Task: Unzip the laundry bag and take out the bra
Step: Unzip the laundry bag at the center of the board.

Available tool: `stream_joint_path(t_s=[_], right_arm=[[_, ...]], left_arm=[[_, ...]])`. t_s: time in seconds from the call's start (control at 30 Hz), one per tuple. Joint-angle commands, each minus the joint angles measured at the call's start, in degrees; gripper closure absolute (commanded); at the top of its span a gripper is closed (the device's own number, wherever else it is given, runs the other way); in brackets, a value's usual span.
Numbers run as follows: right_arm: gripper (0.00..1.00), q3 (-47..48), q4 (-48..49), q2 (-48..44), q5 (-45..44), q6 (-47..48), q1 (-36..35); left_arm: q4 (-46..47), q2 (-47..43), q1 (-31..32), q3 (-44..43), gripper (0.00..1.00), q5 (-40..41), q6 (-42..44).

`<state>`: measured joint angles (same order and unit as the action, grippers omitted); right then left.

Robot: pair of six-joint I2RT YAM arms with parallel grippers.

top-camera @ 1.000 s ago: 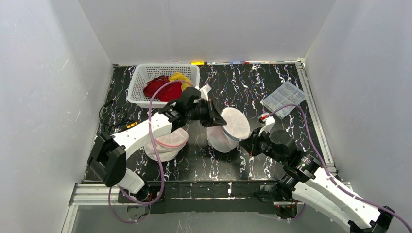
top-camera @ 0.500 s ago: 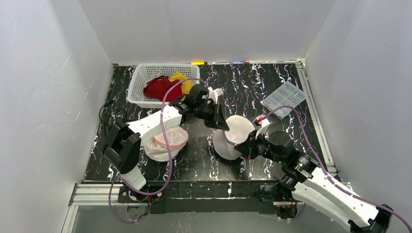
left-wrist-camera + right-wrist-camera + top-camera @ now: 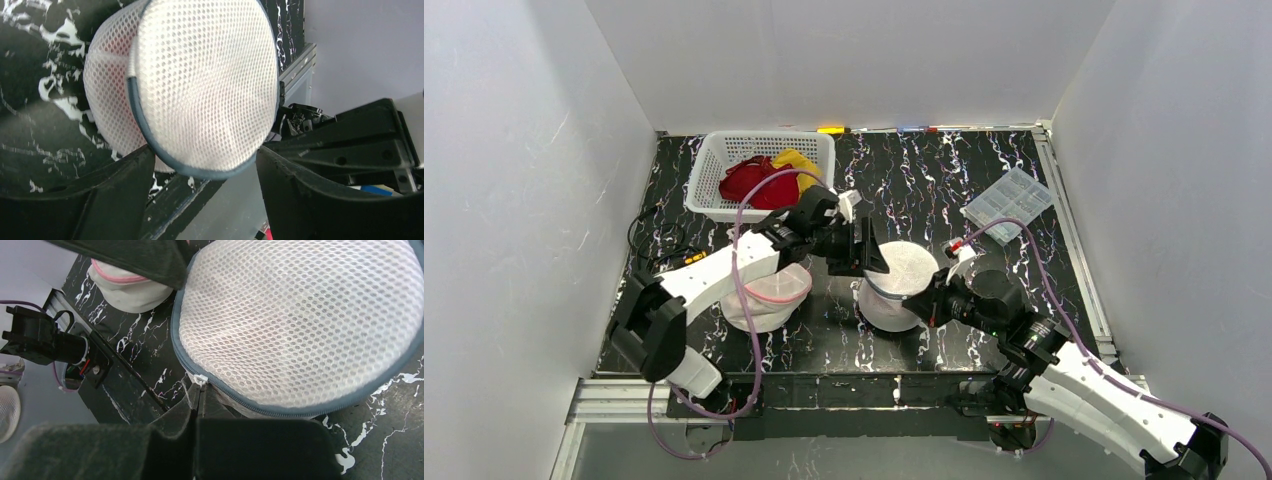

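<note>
From above, the laundry bag (image 3: 902, 275) is seen mid-table (image 3: 944, 180), between the left claw (image 3: 869, 252) and the right claw (image 3: 927, 300). At the left wrist, the fingers are spread wide, with the bag's edge between them. At the right wrist, the zipper pull (image 3: 200, 379) is pinched by clenched fingers.
</note>
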<state>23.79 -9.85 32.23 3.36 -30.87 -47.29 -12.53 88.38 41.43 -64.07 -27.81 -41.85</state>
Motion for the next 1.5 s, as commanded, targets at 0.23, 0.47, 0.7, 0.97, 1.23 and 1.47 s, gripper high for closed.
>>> stream_joint_path(t_s=[0.23,0.47,0.7,0.97,1.23,1.47], right_arm=[[0.99,0.35,6.04,2.19,-0.21,-1.33,-0.26],[0.99,0.04,7.71,3.18,0.40,-1.46,-0.69],[0.99,-0.22,7.13,2.40,0.64,-1.30,-1.30],[0.99,-0.55,5.31,-0.09,0.30,-1.38,-1.64],[0.99,0.12,2.19,-2.41,-0.31,-0.97,-1.76],[0.99,1.31,-2.24,-3.26,-2.97,-0.15,-1.76]], left_arm=[[-2.01,-16.42,3.28,11.98,0.23,10.12,-19.90],[2.56,-16.04,9.99,12.81,0.08,17.69,-31.65],[9.92,-12.27,11.51,14.01,0.27,21.49,-39.80],[9.85,-7.74,12.12,12.07,0.49,22.66,-40.69],[8.16,-8.43,12.10,12.83,0.80,25.27,-38.88],[8.00,-8.77,11.84,12.33,1.00,25.35,-36.14]])
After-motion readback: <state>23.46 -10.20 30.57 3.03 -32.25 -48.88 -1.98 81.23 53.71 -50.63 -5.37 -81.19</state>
